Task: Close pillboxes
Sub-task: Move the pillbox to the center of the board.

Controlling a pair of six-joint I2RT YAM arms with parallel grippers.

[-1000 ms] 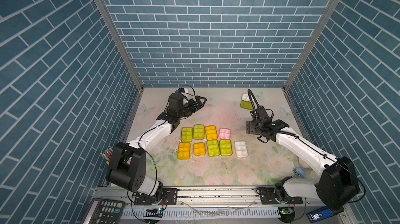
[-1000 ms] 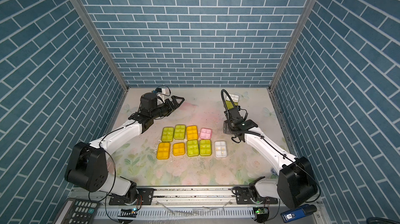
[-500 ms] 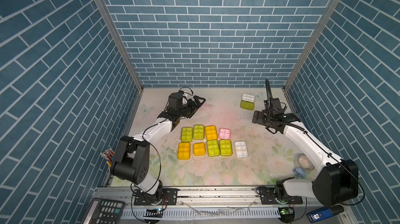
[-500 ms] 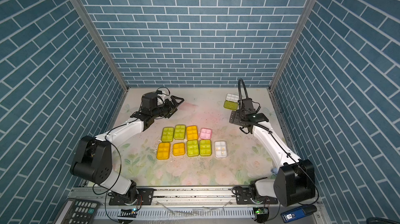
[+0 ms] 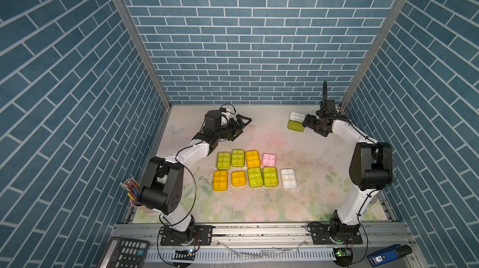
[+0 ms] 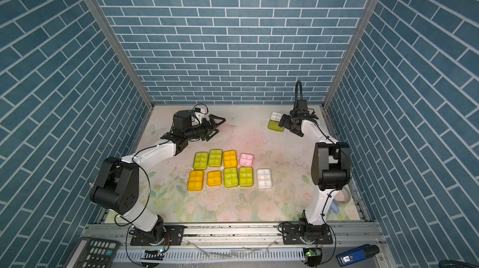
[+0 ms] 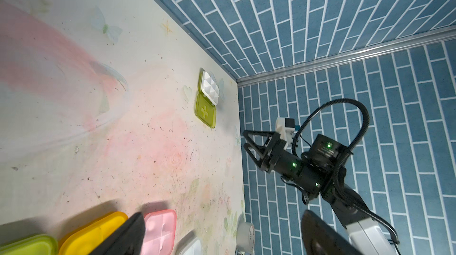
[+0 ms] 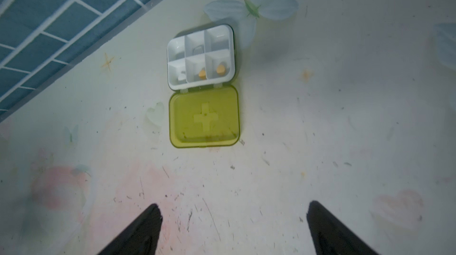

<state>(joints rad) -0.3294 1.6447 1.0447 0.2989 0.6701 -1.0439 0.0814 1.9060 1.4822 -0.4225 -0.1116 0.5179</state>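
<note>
One pillbox lies open at the back right: its white tray (image 5: 297, 116) (image 8: 200, 56) holds a few orange pills, and its lime green lid (image 5: 295, 125) (image 8: 204, 116) lies flat on the mat. My right gripper (image 5: 306, 122) (image 8: 233, 210) hovers just to the right of it, open and empty, pointing at the lid. Several closed pillboxes (image 5: 248, 168) in green, orange, pink (image 5: 269, 160) and clear (image 5: 288, 178) sit in two rows mid-table. My left gripper (image 5: 245, 126) (image 7: 222, 216) hangs open and empty behind those rows.
The back wall and right wall stand close to the open pillbox. A cup of pencils (image 5: 131, 191) sits at the front left and a tape roll (image 6: 343, 196) at the front right. A calculator (image 5: 124, 252) and a blue device (image 5: 388, 253) lie off the mat.
My right arm has moved straight back to the back right, beside the open green pillbox. The left arm has barely shifted.
</note>
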